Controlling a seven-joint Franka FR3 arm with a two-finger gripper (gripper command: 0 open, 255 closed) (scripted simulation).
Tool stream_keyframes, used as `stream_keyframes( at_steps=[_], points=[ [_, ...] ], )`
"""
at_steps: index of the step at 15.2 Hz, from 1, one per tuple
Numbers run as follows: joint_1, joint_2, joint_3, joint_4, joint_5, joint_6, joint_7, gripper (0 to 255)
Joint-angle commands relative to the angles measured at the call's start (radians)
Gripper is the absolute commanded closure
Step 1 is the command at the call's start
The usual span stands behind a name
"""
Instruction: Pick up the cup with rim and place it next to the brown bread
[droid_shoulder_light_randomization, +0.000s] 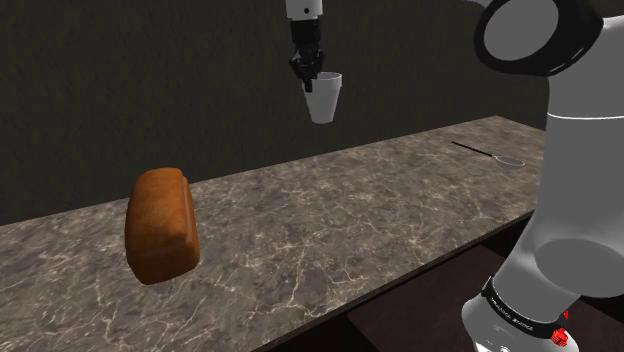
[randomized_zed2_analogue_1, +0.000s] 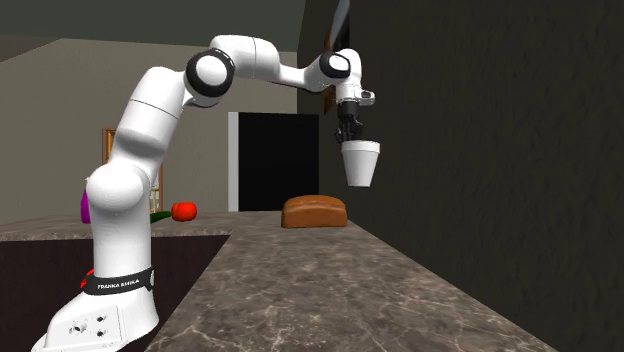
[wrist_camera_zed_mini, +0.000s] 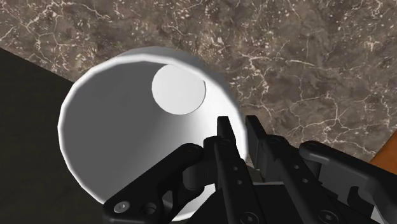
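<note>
A white cup with a rim (droid_shoulder_light_randomization: 324, 96) hangs high above the brown marbled counter (droid_shoulder_light_randomization: 330, 220), held by my black gripper (droid_shoulder_light_randomization: 305, 80), which is shut on the cup's rim wall. In the second exterior view the cup (randomized_zed2_analogue_1: 361, 163) hangs below the gripper (randomized_zed2_analogue_1: 348, 138), well above the counter. From the wrist, I look into the cup (wrist_camera_zed_mini: 121, 121); one finger is inside and the other outside its wall, with the gripper (wrist_camera_zed_mini: 238, 127) clasping it. The brown bread loaf (droid_shoulder_light_randomization: 160, 224) lies on the counter toward the shoulder view's left, also seen as the loaf (randomized_zed2_analogue_1: 314, 211) at the counter's far end.
A spoon (droid_shoulder_light_randomization: 490, 155) lies on the counter at the shoulder view's right. A dark wall (droid_shoulder_light_randomization: 150, 80) runs behind the counter. A red object (randomized_zed2_analogue_1: 183, 211) and a purple one (randomized_zed2_analogue_1: 84, 207) sit on a farther surface beyond my arm. A black area (randomized_zed2_analogue_1: 272, 160) shows through a doorway.
</note>
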Motion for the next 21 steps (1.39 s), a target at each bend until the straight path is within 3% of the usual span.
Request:
stream_keyframes(
  at_steps=[1, 9, 17, 21],
  points=[
    [0.03, -0.013, 0.014, -0.013, -0.002, -0.003, 0.044, 255],
    [0.148, -0.03, 0.074, -0.036, -0.008, -0.009, 0.219, 255],
    [0.274, 0.033, 0.133, 0.058, -0.02, -0.052, 0.395, 255],
    [0.269, 0.006, 0.132, -0.038, -0.016, 0.017, 0.398, 255]
  ],
)
